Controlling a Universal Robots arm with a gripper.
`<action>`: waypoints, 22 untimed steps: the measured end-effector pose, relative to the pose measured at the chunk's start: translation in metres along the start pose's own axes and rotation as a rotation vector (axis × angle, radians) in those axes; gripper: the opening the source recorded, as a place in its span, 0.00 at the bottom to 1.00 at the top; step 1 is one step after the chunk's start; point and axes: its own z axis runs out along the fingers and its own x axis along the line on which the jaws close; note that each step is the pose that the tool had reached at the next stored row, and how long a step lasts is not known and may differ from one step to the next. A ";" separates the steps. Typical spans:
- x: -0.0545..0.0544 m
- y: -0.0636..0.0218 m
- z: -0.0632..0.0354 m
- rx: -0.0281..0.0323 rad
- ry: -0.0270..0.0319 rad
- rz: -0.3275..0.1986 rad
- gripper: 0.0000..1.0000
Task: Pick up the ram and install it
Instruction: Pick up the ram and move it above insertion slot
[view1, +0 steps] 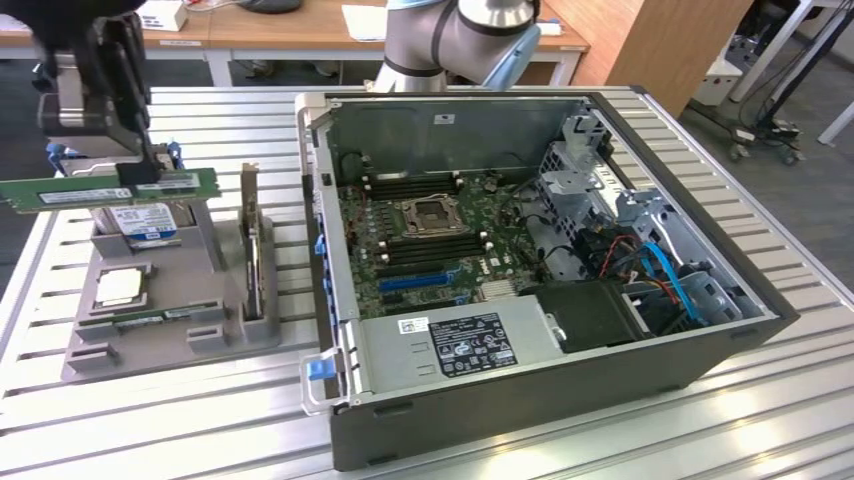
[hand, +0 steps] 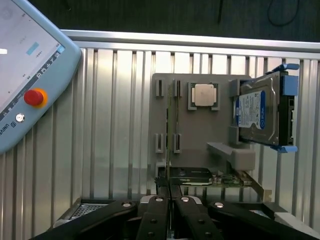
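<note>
I see the gripper (view1: 138, 176) in the upper left of the exterior view, clamped on the ram (view1: 80, 192), which it holds level over the grey parts holder (view1: 174, 335). The blue-labelled hard drive (view1: 142, 220) stands just under the stick. The open computer case (view1: 534, 405) sits at the exterior view's right of the holder, its motherboard (view1: 427, 235) exposed. On my wrist view the fingers (hand: 155, 215) press together
</note>
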 end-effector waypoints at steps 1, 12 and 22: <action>0.000 -0.0030 -0.0001 0.0000 0.0000 0.000 0.11; 0.001 -0.0342 -0.0014 0.0001 0.0000 0.000 0.11; 0.001 -0.0567 -0.0024 0.0000 0.0000 0.000 0.11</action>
